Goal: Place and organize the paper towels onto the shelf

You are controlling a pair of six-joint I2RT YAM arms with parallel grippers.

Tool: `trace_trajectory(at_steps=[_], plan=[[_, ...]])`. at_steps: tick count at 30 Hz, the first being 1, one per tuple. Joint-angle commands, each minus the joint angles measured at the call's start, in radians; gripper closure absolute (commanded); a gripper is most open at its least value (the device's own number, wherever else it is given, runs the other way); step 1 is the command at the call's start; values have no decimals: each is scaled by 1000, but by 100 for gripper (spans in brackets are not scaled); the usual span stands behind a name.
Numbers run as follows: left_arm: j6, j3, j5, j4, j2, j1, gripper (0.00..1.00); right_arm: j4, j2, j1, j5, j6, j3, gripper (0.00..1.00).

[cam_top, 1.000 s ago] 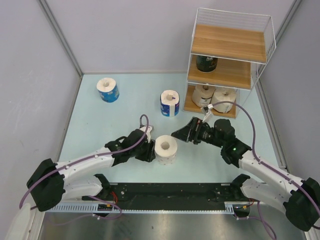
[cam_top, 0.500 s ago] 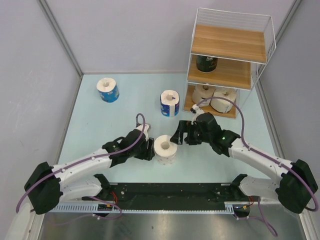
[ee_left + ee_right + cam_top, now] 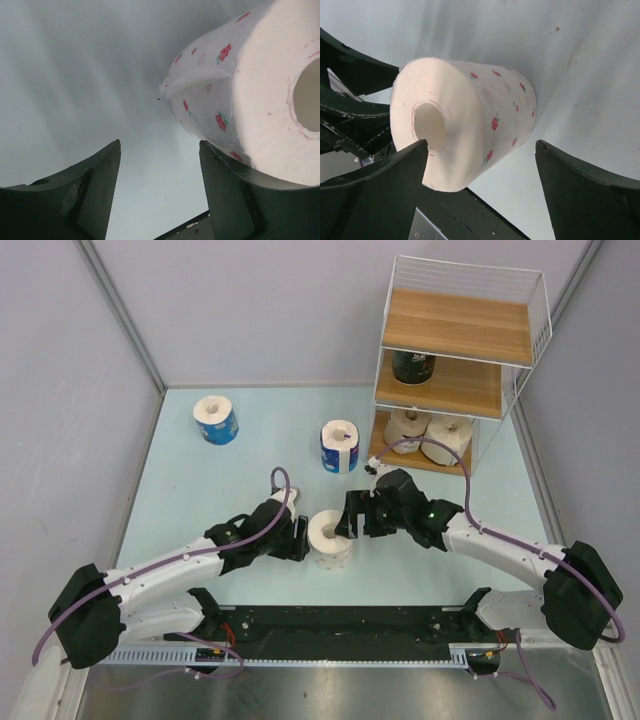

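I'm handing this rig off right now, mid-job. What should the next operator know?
Left tool: open, beside the speckled roll mid-table, not gripping.
Right tool: open, facing that roll from the right, not closed on it.
Done: dark roll on the shelf middle board; two pale rolls on its bottom board.
Left: speckled roll, near blue roll, far blue roll, all on the table.
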Motion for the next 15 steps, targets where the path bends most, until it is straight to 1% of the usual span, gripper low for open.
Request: trace_trajectory(at_steps=[1,6,9,10,12,13,15], plan=[[-20,-7,-13,16,-1,-3,31,26,38,9,29,-20,53,8],[-25,-10,-7,22,7,-3,30,29,96,26,66,-25,90,12],[-23,-8,-8,24,8,-3,30,6,122,42,97,-31,125,17],[-22,-8,-8,25,8,-3,30,0,129,51,110,-42,133,20],[-20,-5,-5,25,16,-3,30,-23,138,65,129,-54,153,23],[-19,-5,-4,27,17,-3,30,-34,149,71,153,-60,175,26],[-16,-4,-5,28,20,-4,30,-71,158,97,188,-82,196,28]])
